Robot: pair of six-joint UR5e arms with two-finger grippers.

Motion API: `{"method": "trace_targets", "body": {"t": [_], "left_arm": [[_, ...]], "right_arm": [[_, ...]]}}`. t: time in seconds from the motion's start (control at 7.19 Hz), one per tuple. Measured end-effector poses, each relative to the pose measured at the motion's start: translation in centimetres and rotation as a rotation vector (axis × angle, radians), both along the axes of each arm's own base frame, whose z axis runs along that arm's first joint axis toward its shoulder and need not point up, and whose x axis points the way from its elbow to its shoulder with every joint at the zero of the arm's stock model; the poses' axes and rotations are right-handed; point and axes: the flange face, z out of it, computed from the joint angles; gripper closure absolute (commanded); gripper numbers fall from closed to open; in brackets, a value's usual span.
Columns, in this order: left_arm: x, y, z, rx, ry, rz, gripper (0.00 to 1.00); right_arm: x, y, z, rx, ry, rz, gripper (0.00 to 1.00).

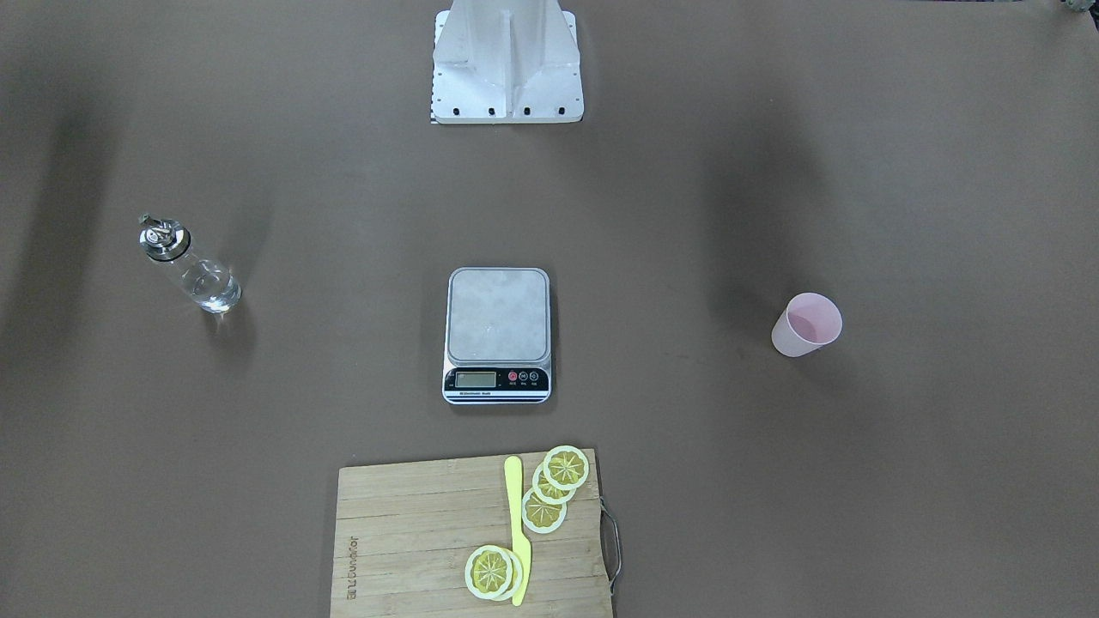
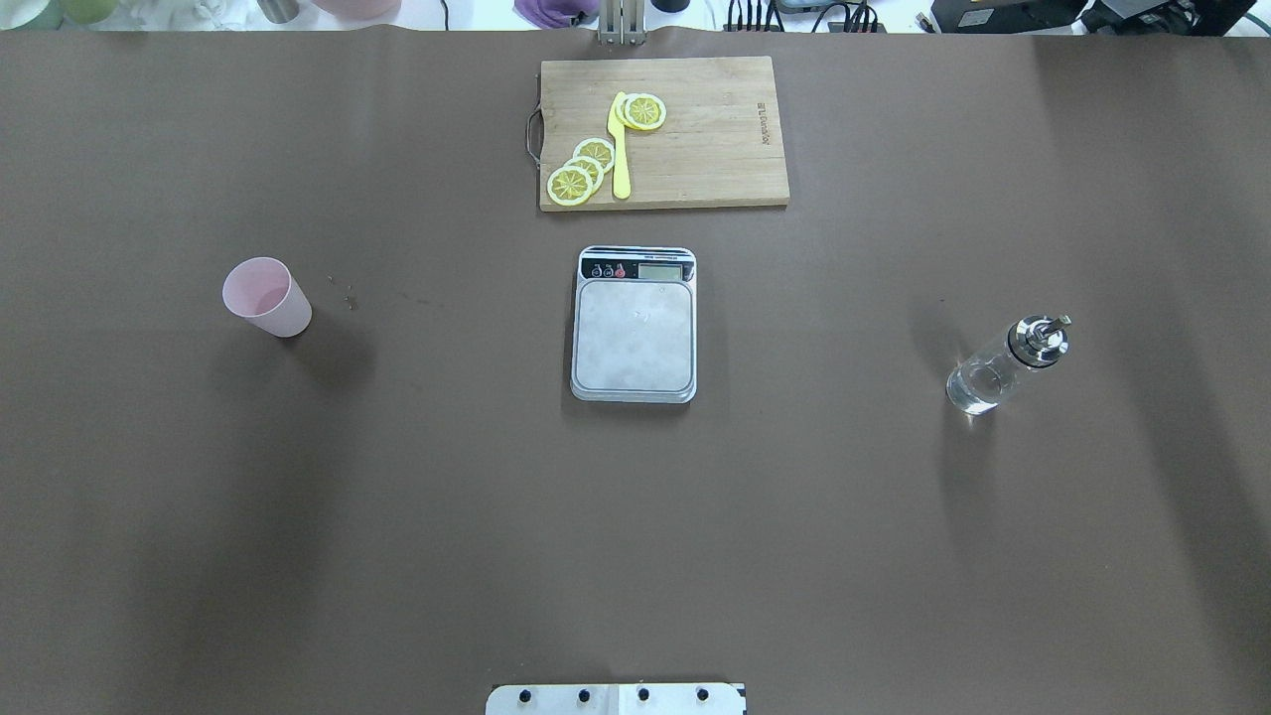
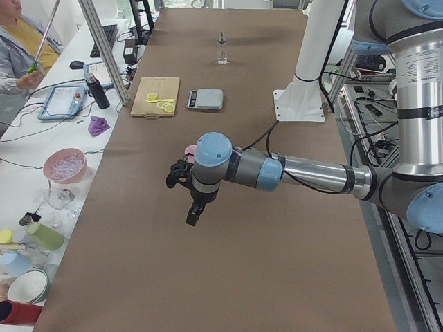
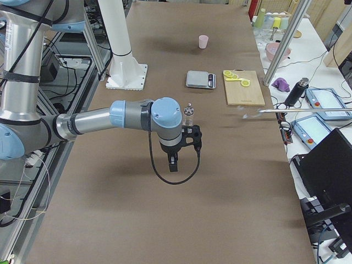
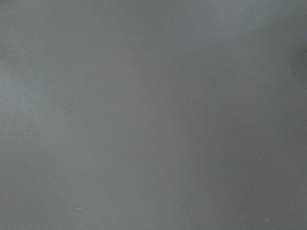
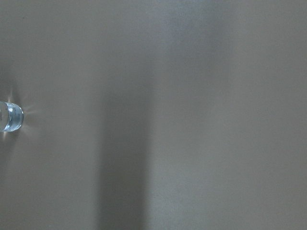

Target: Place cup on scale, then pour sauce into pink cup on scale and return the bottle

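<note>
On the brown surface [image 2: 397, 497], seen from overhead, the pink cup [image 2: 266, 296] stands upright at the left, well apart from everything else. In the middle lies the digital kitchen scale [image 2: 634, 333], with its steel platform toward the robot and its black display strip on the far side. Just beyond it sits a bamboo cutting board [image 2: 715, 149] carrying lemon slices [image 2: 571, 185] and a yellow knife [image 2: 621, 174]. At the right, well apart from the scale, the glass bottle [image 2: 998, 367] stands upright, its silver collar and thin spout on top.

The left claw [image 3: 176, 176] shows only in the side view from the robot's left. It hangs above the surface at the cup's end, and I cannot tell whether it is wide or narrow. The right claw [image 4: 195, 137] shows only in the opposite side view, above the surface near the bottle, and its state cannot be told either. The right wrist camera catches just the bottle's base at its left edge.
</note>
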Motion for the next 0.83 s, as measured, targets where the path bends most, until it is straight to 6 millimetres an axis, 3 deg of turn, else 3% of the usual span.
{"method": "trace_targets", "body": {"t": [0.83], "left_arm": [[0.5, 1.5, 0.2, 0.044, 0.076, 0.02, 0.02]], "right_arm": [[-0.1, 0.0, 0.0, -0.001, -0.009, 0.001, 0.0]]}}
